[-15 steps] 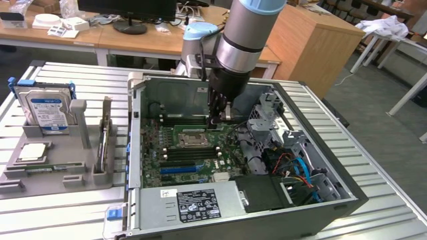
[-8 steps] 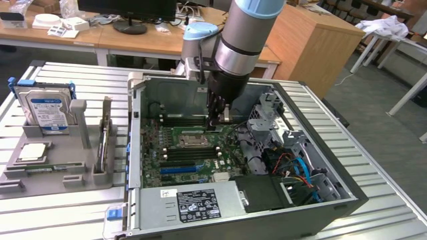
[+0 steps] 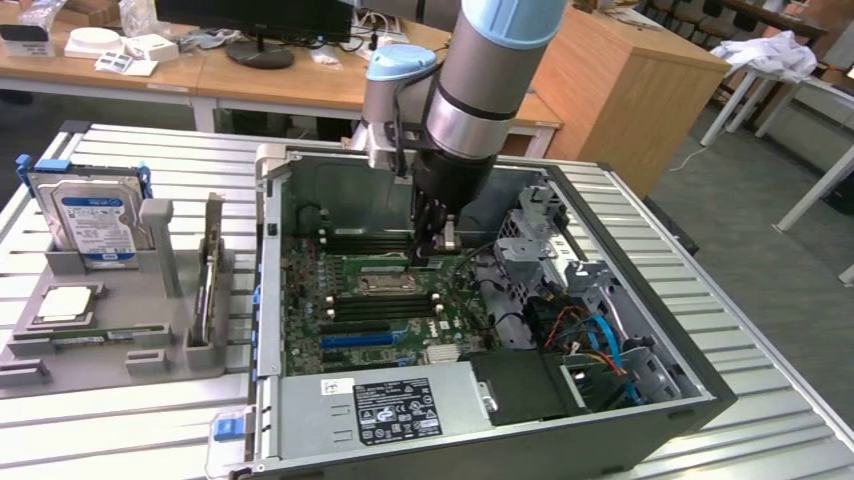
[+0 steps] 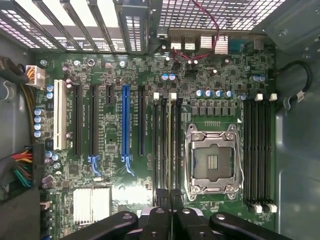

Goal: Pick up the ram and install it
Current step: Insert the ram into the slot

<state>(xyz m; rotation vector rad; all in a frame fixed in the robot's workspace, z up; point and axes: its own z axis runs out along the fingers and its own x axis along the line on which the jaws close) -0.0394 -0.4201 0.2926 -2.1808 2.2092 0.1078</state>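
Green edge of the ram [image 4: 170, 145] shows in the wrist view. It is seen edge-on as a thin pale line over the bank of black memory slots [image 4: 159, 145]. That bank sits between the CPU socket [image 4: 211, 160] and the blue expansion slot [image 4: 125, 125]. The stick spans the same length as the slots on either side of it. I judge it is held up above the board by the gripper, and not yet in one of them.

Gripper [image 4: 170, 199]: the fingers are pinched together with no gap that I can see. I make out the thin ram stick clamped between them, so I read it as closed and holding the ram.

Relation that matters: the ram's long axis runs parallel to the near side of the CPU socket, close beside it. The closed fingertips sit on that same line, gripping one end of the stick just past the socket's corner.

Exterior view: the gripper hangs inside the open case [image 3: 274, 300], pointing straight down. Its tips are just beside the CPU socket and appear to be a little above the board.
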